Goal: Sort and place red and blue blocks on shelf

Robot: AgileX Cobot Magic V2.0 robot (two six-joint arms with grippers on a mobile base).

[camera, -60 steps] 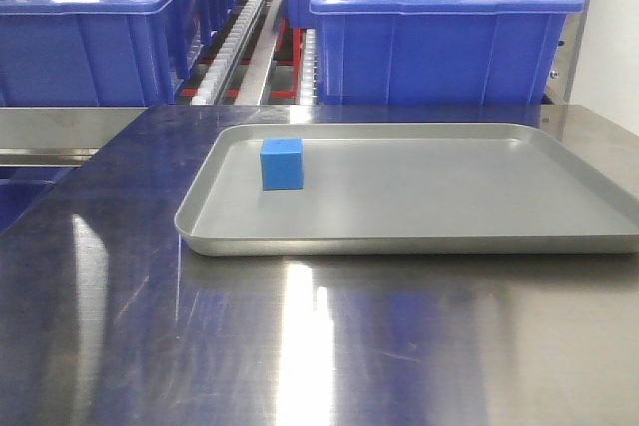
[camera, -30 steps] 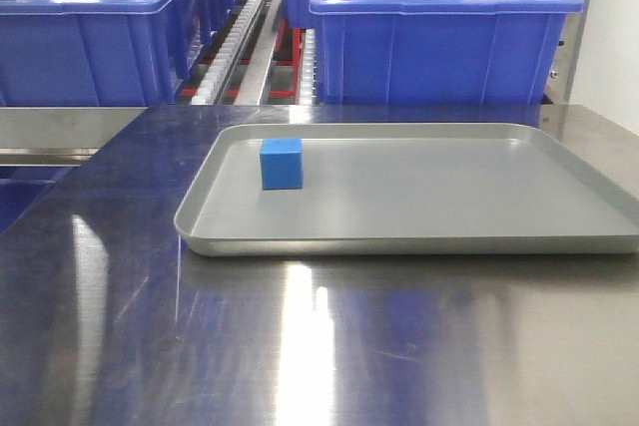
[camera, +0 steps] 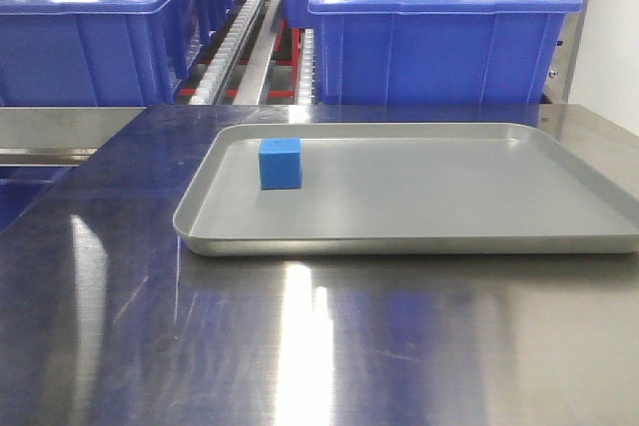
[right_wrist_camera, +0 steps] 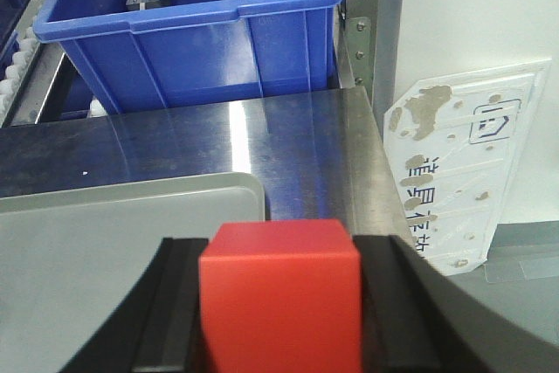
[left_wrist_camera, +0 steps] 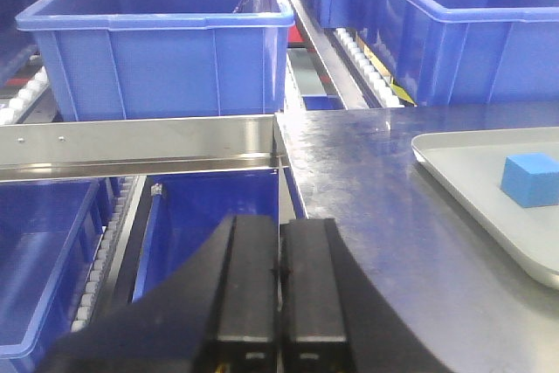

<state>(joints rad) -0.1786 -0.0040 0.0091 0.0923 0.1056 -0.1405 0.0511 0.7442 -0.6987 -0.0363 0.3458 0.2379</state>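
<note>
The red block point(right_wrist_camera: 279, 290) is gripped between the fingers of the right claw point(right_wrist_camera: 279, 329), with the shelf point(right_wrist_camera: 365, 32) ahead of it, so that block's placing is judged only begun. The blue block point(left_wrist_camera: 530, 179) lies untouched in the tray point(left_wrist_camera: 463, 172), ahead and right of the left claw point(left_wrist_camera: 279, 272), which is closed on nothing.

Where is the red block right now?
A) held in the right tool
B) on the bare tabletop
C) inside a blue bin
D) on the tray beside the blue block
A: the right wrist view shows the red block clamped in the right tool, while only the blue block sits on the tray.
</note>
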